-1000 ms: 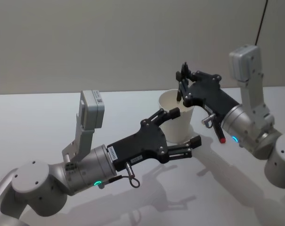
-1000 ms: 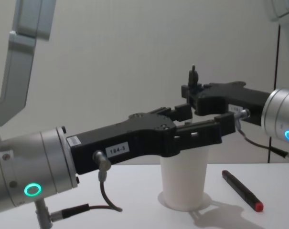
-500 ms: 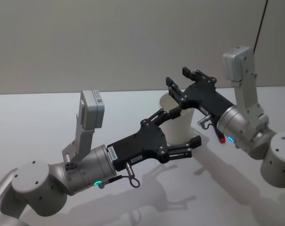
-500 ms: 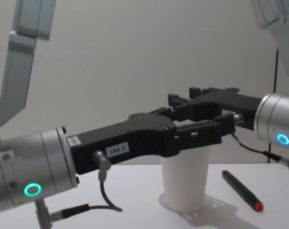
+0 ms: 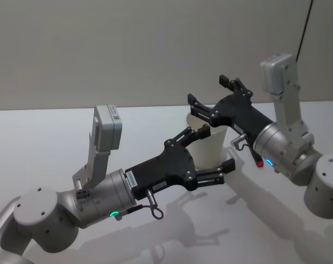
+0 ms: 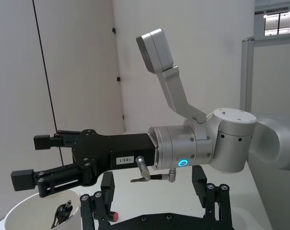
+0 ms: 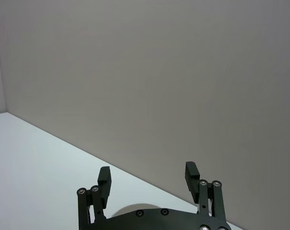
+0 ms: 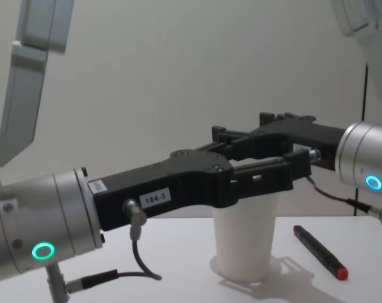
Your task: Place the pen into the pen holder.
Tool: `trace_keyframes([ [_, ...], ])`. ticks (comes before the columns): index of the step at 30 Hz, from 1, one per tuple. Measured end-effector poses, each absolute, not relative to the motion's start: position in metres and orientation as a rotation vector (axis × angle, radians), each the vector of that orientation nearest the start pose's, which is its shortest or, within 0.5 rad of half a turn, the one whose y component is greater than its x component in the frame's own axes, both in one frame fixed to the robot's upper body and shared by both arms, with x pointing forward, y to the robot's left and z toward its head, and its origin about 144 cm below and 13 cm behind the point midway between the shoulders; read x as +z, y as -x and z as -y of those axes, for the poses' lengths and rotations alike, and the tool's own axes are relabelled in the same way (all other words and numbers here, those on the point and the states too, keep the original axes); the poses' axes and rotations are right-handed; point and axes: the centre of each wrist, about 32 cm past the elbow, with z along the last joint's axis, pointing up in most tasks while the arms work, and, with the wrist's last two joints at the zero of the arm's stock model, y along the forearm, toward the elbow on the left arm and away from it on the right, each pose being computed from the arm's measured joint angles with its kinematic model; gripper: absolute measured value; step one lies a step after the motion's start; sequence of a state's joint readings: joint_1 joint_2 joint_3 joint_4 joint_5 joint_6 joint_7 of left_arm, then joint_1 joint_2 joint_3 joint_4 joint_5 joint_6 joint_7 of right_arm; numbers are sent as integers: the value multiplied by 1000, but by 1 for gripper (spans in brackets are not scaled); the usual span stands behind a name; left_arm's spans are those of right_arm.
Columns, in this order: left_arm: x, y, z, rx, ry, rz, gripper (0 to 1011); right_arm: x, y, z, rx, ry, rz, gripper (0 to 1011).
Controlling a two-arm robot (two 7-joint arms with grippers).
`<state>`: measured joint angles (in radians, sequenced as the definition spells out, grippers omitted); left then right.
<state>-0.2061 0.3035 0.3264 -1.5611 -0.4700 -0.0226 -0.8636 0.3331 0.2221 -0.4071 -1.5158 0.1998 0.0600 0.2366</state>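
**Pen in the cup, right claw empty above it**

The plain white tapered paper cup [image 5: 209,147] stands upright on the white tabletop [image 5: 50,137], right of centre. A dark pen [image 6: 62,213] sits inside it, its top end below the rolled rim. The right gripper [image 5: 210,91] hangs just above the cup's far rim, its two fingers spread wide with nothing between them. The left gripper [image 5: 216,148] reaches in from the near left at rim height. Its fingers are also spread wide, both on the cup's near side, with the cup outside them; whether they press the cup cannot be told. A black marker with a red end [image 8: 320,252] lies on the table just right of the cup.
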Motion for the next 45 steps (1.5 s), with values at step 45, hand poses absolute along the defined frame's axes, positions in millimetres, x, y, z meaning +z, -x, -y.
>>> trace_keyframes([
  [45,1195,-499,-213,556,95,69,1001,1214,-477,220,-1117,-77,101,1001],
])
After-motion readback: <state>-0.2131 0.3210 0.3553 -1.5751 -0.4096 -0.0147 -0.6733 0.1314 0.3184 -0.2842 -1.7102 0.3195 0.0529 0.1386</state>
